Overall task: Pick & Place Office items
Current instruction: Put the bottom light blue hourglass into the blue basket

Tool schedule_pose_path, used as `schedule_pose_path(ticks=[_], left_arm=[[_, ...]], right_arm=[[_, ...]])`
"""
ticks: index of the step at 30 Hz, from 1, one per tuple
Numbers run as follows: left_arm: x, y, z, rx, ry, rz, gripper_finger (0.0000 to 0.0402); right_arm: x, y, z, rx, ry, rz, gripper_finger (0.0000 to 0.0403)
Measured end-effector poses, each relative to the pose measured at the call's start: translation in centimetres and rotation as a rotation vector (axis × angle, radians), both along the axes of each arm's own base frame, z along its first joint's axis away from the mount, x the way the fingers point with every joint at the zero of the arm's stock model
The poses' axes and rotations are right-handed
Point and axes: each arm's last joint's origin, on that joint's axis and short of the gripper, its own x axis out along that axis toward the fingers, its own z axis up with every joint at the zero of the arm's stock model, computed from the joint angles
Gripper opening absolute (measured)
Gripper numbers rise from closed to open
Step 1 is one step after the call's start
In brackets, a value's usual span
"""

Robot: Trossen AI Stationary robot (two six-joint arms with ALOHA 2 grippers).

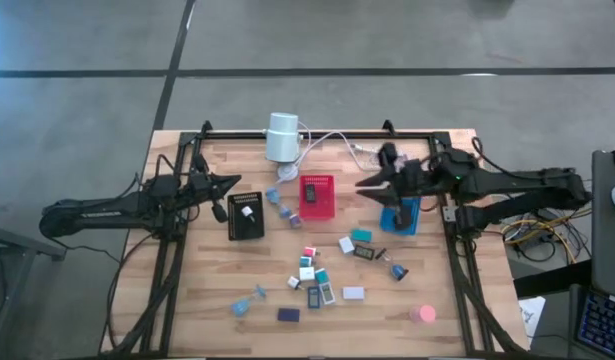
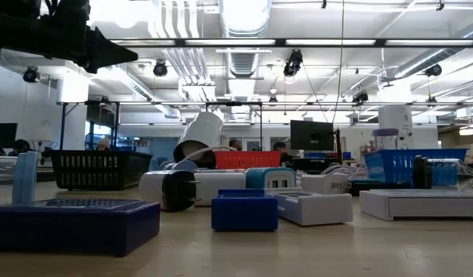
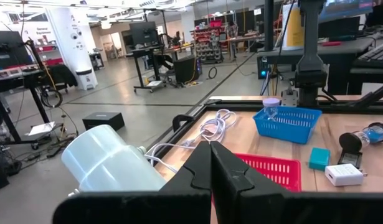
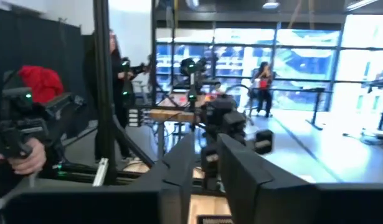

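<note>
Office items (image 1: pixel 322 275) scattered on worktop (image 1: pixel 202 290), both arms raised.

Small blocks and clips, white/teal/blue/black, cluster at centre to 5 o'clock; pink disc (image 1: pixel 421 314) alone at 4 o'clock; one white piece sits in black tray (image 1: pixel 246 216) at 9 o'clock. Red tray (image 1: pixel 317 196) at centre-12, blue tray (image 1: pixel 400 214) at 2 o'clock. White cylinder (image 1: pixel 283 137) w/ cable at 12. Right pincer (image 1: pixel 372 184) above, btwn red and blue trays, fingers nearly together, nothing seen held. Left pincer (image 1: pixel 230 182) at 9–10 o'clock, clenched, empty.
</note>
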Motion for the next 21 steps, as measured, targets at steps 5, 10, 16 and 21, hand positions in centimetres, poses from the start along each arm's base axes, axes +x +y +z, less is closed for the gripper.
schedule_pose_path(ticks=[5, 10, 16, 21], left_arm=[[0.0, 0.0, 0.0, 0.0, 0.003, 0.0, 0.0], [0.0, 0.0, 0.0, 0.0, 0.004, -0.001, 0.0], [0.0, 0.0, 0.0, -0.007, 0.0, -0.002, 0.0], [0.0, 0.0, 0.0, -0.038, -0.013, -0.001, 0.0]], right_arm=[[-2.9, 0.1, -3.9, 0.001, 0.043, 0.006, 0.0012], [-6.0, -0.3, -6.7, 0.063, -0.032, -0.014, 0.0009], [-8.5, -1.0, -9.8, 0.166, -0.069, -0.051, 0.0008], [-9.2, -1.3, -12.6, 0.167, -0.037, -0.079, 0.0008]])
